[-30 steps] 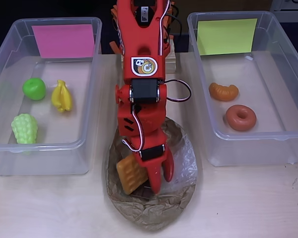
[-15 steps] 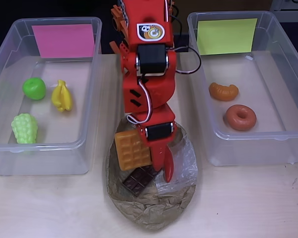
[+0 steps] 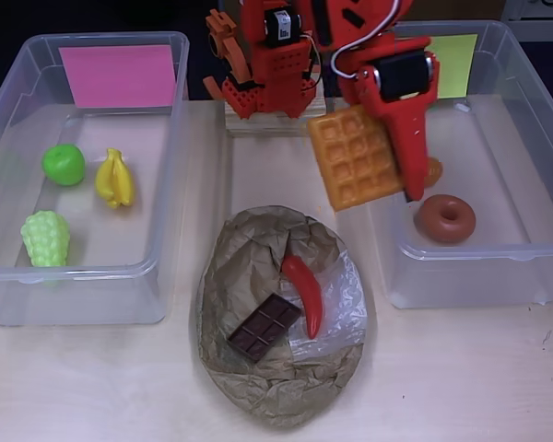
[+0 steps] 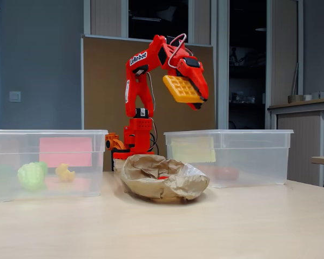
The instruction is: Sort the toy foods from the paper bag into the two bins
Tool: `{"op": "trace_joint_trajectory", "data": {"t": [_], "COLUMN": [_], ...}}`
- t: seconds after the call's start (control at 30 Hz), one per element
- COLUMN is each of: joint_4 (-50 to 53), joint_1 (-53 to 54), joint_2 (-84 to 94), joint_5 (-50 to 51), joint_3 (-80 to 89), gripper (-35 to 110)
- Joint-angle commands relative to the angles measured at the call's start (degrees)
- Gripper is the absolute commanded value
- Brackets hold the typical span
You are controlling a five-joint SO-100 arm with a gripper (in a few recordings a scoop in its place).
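My gripper [image 3: 398, 180] is shut on the orange waffle [image 3: 354, 157] and holds it in the air above the left edge of the bin with the yellow-green card [image 3: 461, 256]. In the fixed view the waffle [image 4: 182, 89] hangs high over that bin [image 4: 248, 156]. The paper bag [image 3: 258, 391] lies between the bins with a red chili [image 3: 306, 290] and a dark chocolate bar [image 3: 264, 327] in it. A brown donut [image 3: 445, 218] lies in the right bin, and an orange croissant [image 3: 432, 171] there is mostly hidden behind the gripper. The pink-card bin [image 3: 74, 274] holds a green apple [image 3: 64, 164], yellow bananas [image 3: 114, 178] and pale-green grapes [image 3: 45, 238].
The arm's red base [image 3: 263, 74] stands at the back between the two bins. Bare wooden table [image 3: 461, 378] runs along the front, on both sides of the bag. In the fixed view the bag [image 4: 162, 181] sits low in front of the base.
The gripper has lifted the waffle out of the bag and swung it up and right to the right bin's edge. The chili and the chocolate bar now lie uncovered.
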Motion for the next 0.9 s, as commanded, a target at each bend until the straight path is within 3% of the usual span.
{"op": "trace_joint_trajectory", "data": {"t": [0.0,0.27,0.5,0.73,0.87], "joint_4": [-3.4,-17.1,-16.3,-17.6,-16.7], "joint_1": [-9.8,-24.3,-30.3,-31.6,-28.6], "joint_2": [6.3,4.1,-2.0,-4.4,-4.5], "joint_5": [14.7,39.7,56.3,57.5,49.4], "joint_3": [6.0,16.7,15.3,14.2,10.9], "gripper": [14,17,18,21,21]}}
